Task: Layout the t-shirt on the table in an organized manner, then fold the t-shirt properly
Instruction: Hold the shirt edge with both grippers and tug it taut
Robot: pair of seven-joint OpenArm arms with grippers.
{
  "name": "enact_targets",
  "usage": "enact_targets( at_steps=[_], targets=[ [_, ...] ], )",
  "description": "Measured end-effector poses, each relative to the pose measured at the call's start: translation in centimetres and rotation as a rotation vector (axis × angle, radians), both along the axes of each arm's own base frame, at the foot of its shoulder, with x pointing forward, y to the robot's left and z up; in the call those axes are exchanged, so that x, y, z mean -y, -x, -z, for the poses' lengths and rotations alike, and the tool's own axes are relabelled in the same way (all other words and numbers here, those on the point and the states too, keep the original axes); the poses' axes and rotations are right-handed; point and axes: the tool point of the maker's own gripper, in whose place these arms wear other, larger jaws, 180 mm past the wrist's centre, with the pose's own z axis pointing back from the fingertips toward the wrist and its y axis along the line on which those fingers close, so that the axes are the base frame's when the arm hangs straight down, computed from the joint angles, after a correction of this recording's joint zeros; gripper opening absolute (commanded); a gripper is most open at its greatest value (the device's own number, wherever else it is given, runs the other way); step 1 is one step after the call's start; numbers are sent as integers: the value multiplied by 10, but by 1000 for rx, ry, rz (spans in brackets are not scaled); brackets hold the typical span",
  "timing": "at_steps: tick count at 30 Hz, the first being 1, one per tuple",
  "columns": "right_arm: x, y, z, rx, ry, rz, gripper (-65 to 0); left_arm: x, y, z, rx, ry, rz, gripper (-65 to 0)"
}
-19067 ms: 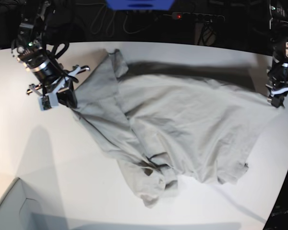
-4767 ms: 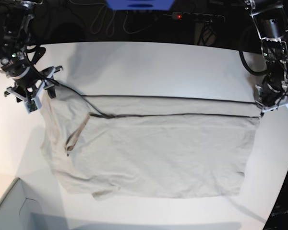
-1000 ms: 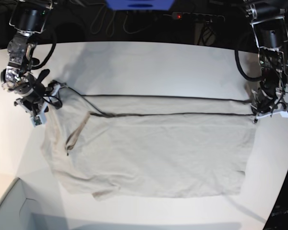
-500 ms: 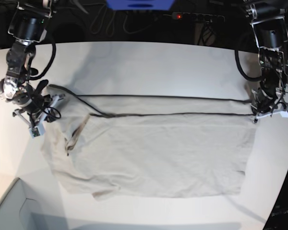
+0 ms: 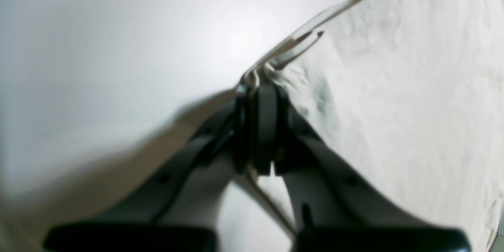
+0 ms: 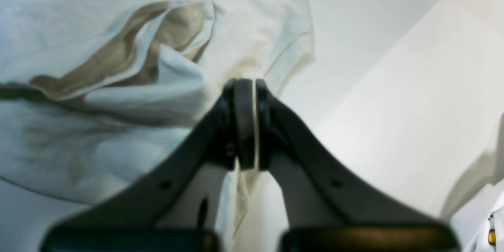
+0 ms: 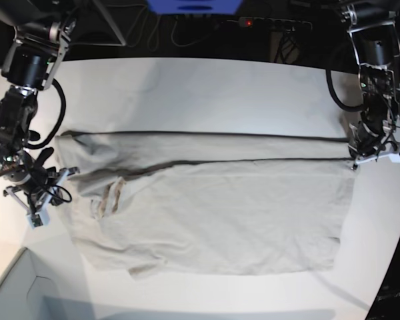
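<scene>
- Since the near half of the t-shirt [image 7: 213, 213] already lies spread on the table [image 7: 207, 87], with one side edge towards the camera, the layout looks largely done and the work sits at the two side corners.
- Nearest, on the base view's left, the right gripper [image 7: 50, 180] is shut but empty above the shirt's edge beside the collar; in its wrist view the jaws meet on nothing above the cloth [image 6: 246, 126] and the tan inside of the neck opening [image 6: 130, 55] shows just past them. I judge it is to grip here so the sleeve end can be drawn outward and flattened.
- Farther back, on the right, the left gripper [image 7: 360, 157] is pinched shut on the shirt's hem corner; its wrist view shows the doubled cloth edge [image 5: 252, 82] caught between the jaws. Held so, it probably serves as an anchor that keeps the fabric taut across the table.
- Between the two, a long fold line [image 7: 240, 160] runs side to side, with a band of cloth behind it.
- Beyond lies bare tabletop up to the curved far edge.
</scene>
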Motion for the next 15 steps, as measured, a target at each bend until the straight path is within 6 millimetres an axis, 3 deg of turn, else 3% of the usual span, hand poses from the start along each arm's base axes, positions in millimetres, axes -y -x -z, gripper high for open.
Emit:
enact_targets(
  at_steps=[5,10,15],
  targets=[
    [-13,9,25,-76,-21,-30,-531,0,0,0,0,0,0,-650],
    [0,29,33,-105,17,-22,-373,0,0,0,-1,0,1,-650],
    [2,47,28,-84,42,-25,-333,1,0,0,-1,3,3,-650]
  ],
)
